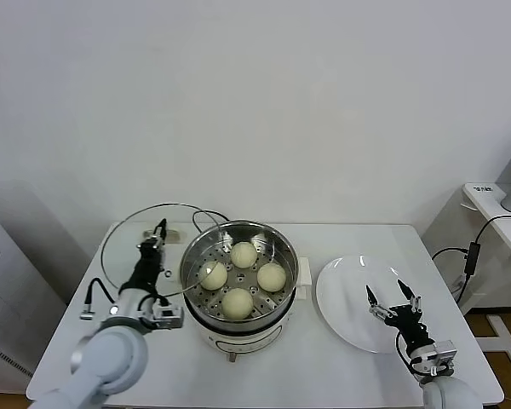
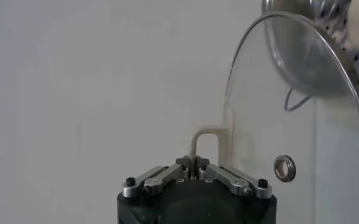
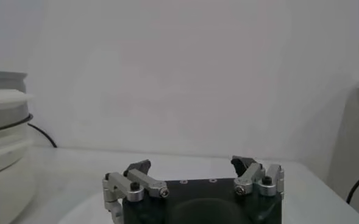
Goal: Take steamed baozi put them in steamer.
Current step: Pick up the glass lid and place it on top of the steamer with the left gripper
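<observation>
Several cream-white steamed baozi (image 1: 244, 254) lie on the perforated tray inside the shiny steel steamer (image 1: 283, 248) at the table's middle. My left gripper (image 1: 159, 230) is just left of the steamer, shut on the cream handle (image 2: 206, 137) of the round glass lid (image 1: 123, 251), which is held up tilted in the air. In the left wrist view my left gripper (image 2: 193, 163) pinches the thin handle bar, and the lid (image 2: 289, 122) rises beside it. My right gripper (image 1: 385, 287) hovers open and empty over the white plate (image 1: 341, 298).
The steamer's white base (image 3: 2, 134) and its black cord (image 3: 42, 135) show in the right wrist view, with my right gripper (image 3: 192, 163) in front. A white side desk (image 1: 498, 213) with a hanging cable stands to the right. The table's front edge (image 1: 264, 396) is near.
</observation>
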You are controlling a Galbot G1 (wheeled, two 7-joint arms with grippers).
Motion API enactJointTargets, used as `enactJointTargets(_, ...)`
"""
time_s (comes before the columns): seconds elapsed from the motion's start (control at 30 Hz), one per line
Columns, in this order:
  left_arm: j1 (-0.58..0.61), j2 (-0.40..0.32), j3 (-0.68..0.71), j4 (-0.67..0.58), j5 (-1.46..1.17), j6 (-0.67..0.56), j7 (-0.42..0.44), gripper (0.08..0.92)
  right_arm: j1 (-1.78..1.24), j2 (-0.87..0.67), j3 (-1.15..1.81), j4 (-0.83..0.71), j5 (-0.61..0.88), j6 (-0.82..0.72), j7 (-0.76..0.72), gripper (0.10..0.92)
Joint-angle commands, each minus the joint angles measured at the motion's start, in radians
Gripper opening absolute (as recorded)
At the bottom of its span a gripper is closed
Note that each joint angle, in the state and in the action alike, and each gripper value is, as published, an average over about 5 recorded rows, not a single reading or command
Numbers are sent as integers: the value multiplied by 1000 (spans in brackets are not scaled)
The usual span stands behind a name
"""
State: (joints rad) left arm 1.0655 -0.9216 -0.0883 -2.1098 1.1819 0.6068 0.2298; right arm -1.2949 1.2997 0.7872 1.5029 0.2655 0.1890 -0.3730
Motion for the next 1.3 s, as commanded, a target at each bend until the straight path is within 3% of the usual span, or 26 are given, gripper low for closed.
enactJointTargets(0.03, -63, -82, 160, -1, 97, 94, 14, 107, 3, 0, -1, -6, -4, -2, 2, 823)
enactJointTargets(0.27, -89, -135, 208, 30, 111, 97, -1, 107, 9, -1, -1, -9, -8, -5, 4, 823)
enactJointTargets(1.3, -108, -224, 323, 86, 184, 103, -2, 107, 29, 6, -5, -40, -21, -5, 5, 823)
